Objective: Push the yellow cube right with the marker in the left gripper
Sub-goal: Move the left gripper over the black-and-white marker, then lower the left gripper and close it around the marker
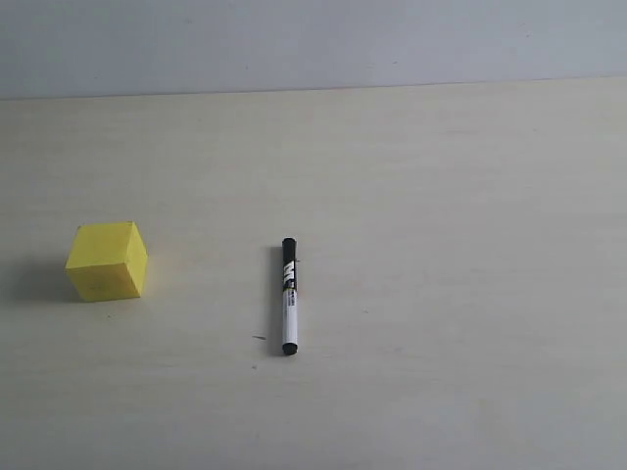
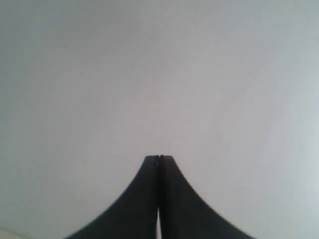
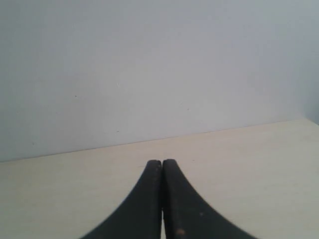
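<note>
The yellow cube rests on the pale table at the left of the exterior view. The marker, white barrel with black cap pointing away, lies flat near the middle, well to the right of the cube and apart from it. No arm shows in the exterior view. In the left wrist view my left gripper is shut with nothing between its black fingers, facing a blank grey wall. My right gripper is shut too and empty, above bare tabletop. Neither wrist view shows the cube or the marker.
The light wooden table runs back to a grey wall. A small dark speck lies just left of the marker's near end.
</note>
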Robot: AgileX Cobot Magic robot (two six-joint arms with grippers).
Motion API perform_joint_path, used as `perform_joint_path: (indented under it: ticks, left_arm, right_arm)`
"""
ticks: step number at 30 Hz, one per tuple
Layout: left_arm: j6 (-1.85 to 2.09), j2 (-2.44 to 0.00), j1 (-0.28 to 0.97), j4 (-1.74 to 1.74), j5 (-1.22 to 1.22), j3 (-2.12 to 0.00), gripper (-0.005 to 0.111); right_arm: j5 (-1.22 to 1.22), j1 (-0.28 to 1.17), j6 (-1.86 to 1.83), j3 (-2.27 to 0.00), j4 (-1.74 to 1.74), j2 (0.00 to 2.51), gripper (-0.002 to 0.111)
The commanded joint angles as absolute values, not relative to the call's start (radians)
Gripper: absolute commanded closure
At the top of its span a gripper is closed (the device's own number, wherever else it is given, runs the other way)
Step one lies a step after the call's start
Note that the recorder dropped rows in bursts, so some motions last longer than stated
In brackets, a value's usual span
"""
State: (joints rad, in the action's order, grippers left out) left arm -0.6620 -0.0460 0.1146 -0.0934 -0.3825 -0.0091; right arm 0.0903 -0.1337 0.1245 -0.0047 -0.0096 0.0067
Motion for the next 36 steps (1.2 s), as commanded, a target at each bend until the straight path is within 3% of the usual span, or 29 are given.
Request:
perform_joint_path:
  ticks: [1, 4, 5, 7, 11, 14, 19, 21, 29, 36]
  left_arm:
    - [-0.796, -0.323, 0.120, -0.290, -0.404, -0.254, 0.107]
    - [-0.864, -0.601, 0.120, -0.510, -0.085, -0.553, 0.107]
    - [-0.864, -0.712, 0.122, -0.546, 0.149, -0.687, 0.107]
    - [-0.666, -0.874, 0.129, -0.537, 0.416, -0.857, 0.107]
    - [-0.275, -1.170, 0.150, -0.333, 0.830, -1.139, 0.106]
    - [-0.135, -1.341, 0.152, -0.102, 1.046, -1.271, 0.091]
    - [-0.080, -1.485, 0.221, 0.169, 1.046, -1.288, 0.056]
    - [-0.082, -1.534, 0.285, 0.227, 1.009, -1.292, 0.049]
    - [-0.034, -1.666, 0.524, 0.318, 0.806, -1.293, 0.049]
    - [-0.043, -1.756, 0.558, 0.449, 0.823, -1.296, 0.054]
  right_arm:
    - [0.085, -0.139, 0.126, 0.000, -0.007, 0.000, 0.108]
    - [0.085, -0.139, 0.126, 0.000, -0.007, 0.000, 0.108]
    - [0.085, -0.139, 0.126, 0.000, -0.007, 0.000, 0.108]
    - [0.085, -0.139, 0.126, 0.000, -0.007, 0.000, 0.108]
    - [0.085, -0.139, 0.126, 0.000, -0.007, 0.000, 0.108]
    - [0.085, -0.139, 0.126, 0.000, -0.007, 0.000, 0.108]
    - [0.078, -0.139, 0.126, 0.000, -0.007, 0.000, 0.108]
    - [0.078, -0.139, 0.126, 0.000, -0.007, 0.000, 0.108]
    - [0.078, -0.139, 0.126, 0.000, -0.007, 0.000, 0.108]
    - [0.078, -0.139, 0.126, 0.000, -0.007, 0.000, 0.108]
